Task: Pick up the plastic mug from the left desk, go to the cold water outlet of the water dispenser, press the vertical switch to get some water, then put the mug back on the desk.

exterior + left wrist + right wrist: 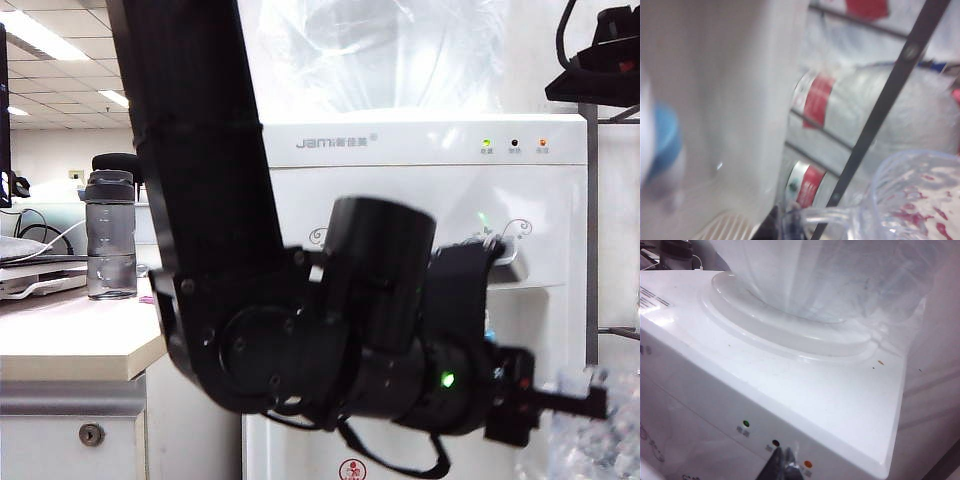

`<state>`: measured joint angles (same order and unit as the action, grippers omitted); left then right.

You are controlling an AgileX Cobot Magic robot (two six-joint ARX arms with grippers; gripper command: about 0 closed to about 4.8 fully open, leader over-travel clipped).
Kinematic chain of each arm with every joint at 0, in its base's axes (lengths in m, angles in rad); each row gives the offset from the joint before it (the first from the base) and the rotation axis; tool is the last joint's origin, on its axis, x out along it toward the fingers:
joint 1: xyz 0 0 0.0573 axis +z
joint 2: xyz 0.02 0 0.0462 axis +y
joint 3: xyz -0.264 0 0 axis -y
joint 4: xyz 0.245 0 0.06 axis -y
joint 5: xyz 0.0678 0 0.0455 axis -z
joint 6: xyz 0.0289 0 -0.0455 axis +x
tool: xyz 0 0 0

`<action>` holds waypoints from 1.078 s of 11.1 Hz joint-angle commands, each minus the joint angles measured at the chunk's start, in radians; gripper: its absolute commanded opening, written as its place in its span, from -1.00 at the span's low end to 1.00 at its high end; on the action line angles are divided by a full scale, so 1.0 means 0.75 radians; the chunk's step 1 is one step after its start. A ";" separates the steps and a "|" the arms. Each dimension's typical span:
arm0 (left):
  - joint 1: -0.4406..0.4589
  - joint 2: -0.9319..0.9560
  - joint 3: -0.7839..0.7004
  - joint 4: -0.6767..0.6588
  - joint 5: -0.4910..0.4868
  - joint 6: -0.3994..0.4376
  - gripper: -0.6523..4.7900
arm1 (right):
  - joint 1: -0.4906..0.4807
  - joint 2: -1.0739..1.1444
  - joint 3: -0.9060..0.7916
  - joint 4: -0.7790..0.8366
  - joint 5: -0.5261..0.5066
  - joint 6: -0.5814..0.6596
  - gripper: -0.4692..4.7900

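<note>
The left arm fills the middle of the exterior view, its dark upper link dropping steeply from the top edge, bending at a thick elbow and running level to the right, across the front of the water dispenser (420,150). The left gripper (575,402) sits at the lower right, its fingers clamped tight on the handle of the plastic mug (920,200) (clear and dimpled, with its rim close under the wrist camera). In the left wrist view the blue collar of the cold water outlet (665,137) shows blurred off to the side, apart from the mug. The right gripper (785,465) is raised over the dispenser's top, only dark tips showing, apparently together. The tabletop (70,335) carries a grey lidded bottle (110,235).
</note>
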<state>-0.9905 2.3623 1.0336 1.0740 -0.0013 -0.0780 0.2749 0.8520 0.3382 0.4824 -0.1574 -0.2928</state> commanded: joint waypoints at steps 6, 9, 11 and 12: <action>-0.045 -0.122 -0.095 0.046 0.033 0.034 -0.78 | -0.001 -0.007 0.022 0.063 0.003 0.007 -0.84; -0.048 -0.191 -0.114 0.045 0.033 0.023 -0.78 | -0.001 -0.014 0.022 0.072 0.020 0.007 -0.84; -0.049 -0.227 -0.126 0.045 0.033 0.023 -0.78 | -0.001 -0.034 0.023 0.073 0.054 0.007 -0.84; -0.049 -0.241 -0.128 0.044 0.034 0.023 -0.78 | -0.001 -0.042 0.023 0.075 0.071 0.007 -0.84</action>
<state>-1.0237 2.2028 0.9360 1.0718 0.0181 -0.0540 0.2749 0.8299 0.3508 0.5179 -0.1261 -0.2924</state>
